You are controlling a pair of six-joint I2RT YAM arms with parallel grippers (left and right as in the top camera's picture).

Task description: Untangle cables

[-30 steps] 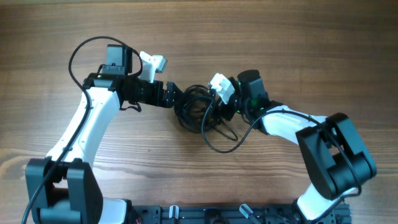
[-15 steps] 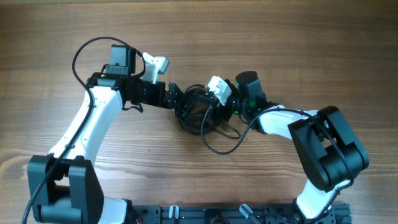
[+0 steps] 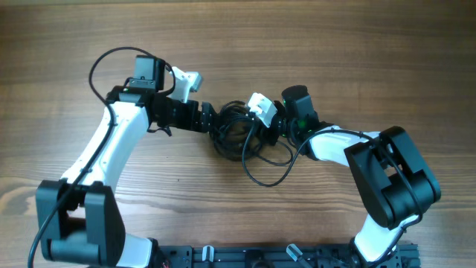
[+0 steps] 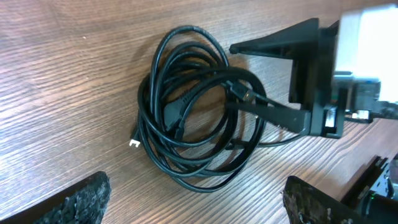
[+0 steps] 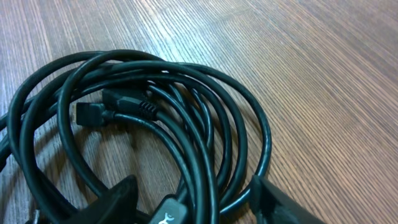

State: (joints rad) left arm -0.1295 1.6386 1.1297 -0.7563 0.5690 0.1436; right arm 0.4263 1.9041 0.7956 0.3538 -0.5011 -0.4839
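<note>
The cables [image 3: 236, 132] lie as one coiled black tangle at the middle of the wooden table, with a loose loop [image 3: 265, 173] trailing toward the front. My left gripper [image 3: 213, 119] sits at the tangle's left edge; in the left wrist view it [image 4: 196, 196] is open wide, the cables [image 4: 193, 118] lying just ahead of its pads. My right gripper [image 3: 262, 132] reaches in from the right. Its jaws [image 5: 193, 202] stand partway apart astride several strands of the cables [image 5: 155, 106], with a gap beside the left finger [image 5: 118, 199]. A ribbed plug [image 5: 134, 107] rests inside the coil.
Bare wood table [image 3: 238, 45] surrounds the tangle on all sides. The thick black arm cable [image 3: 104, 63] arcs above my left arm. A dark rail [image 3: 245, 257] runs along the table's front edge.
My right gripper has stayed in place at the tangle and its jaws have narrowed around the strands. The left arm has shifted slightly, jaws still wide.
</note>
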